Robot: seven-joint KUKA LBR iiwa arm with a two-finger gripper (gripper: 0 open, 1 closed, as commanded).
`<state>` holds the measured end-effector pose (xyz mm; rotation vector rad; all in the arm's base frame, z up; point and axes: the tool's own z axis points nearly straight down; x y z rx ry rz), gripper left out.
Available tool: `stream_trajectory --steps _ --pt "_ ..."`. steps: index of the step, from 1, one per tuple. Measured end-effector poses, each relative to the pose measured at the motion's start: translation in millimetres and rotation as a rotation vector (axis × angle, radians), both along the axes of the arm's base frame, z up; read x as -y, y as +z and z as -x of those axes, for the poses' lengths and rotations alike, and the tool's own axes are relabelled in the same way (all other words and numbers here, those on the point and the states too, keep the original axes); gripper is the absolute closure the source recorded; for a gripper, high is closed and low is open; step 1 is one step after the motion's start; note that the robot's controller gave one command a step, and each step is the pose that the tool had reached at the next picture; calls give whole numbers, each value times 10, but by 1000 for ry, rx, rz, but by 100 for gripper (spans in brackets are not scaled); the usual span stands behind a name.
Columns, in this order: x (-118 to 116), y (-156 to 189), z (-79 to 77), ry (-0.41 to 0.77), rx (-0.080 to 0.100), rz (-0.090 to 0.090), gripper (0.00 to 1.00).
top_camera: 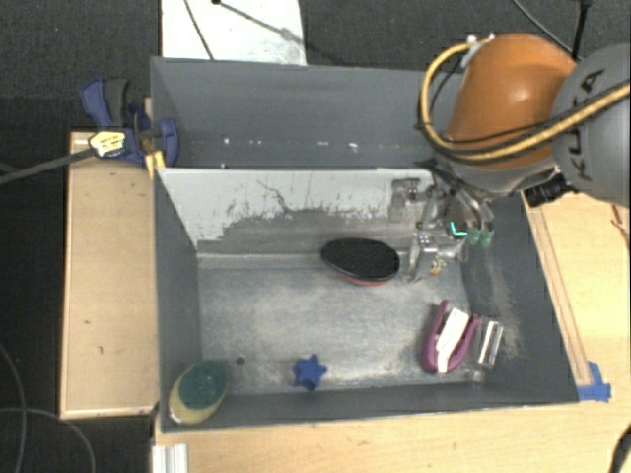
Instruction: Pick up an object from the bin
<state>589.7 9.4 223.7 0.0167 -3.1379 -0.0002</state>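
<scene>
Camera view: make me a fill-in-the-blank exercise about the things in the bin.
The small star-shaped thing near the front wall is ___.
The pincer hangs just right of a flat oval thing whose top is ___.
The round green thing lies in the front corner on the view's ___ side.
Missing: blue, black, left.

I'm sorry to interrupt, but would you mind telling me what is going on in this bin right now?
The robot arm reaches into the grey metal bin from the right. Its gripper is low near the back wall, just right of a black oval thing with a red edge; whether they touch I cannot tell. Nothing is lifted yet. A purple and white thing, a blue star and a round green and yellow sponge lie along the near side.
</scene>
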Motion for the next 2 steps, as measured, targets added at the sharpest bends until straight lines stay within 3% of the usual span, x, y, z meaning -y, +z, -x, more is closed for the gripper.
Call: stream_trajectory --steps 1,2 --pt "-264 -1331 384 -165 -2 -1 0" --pt "697 -1490 426 -164 4 5 0"
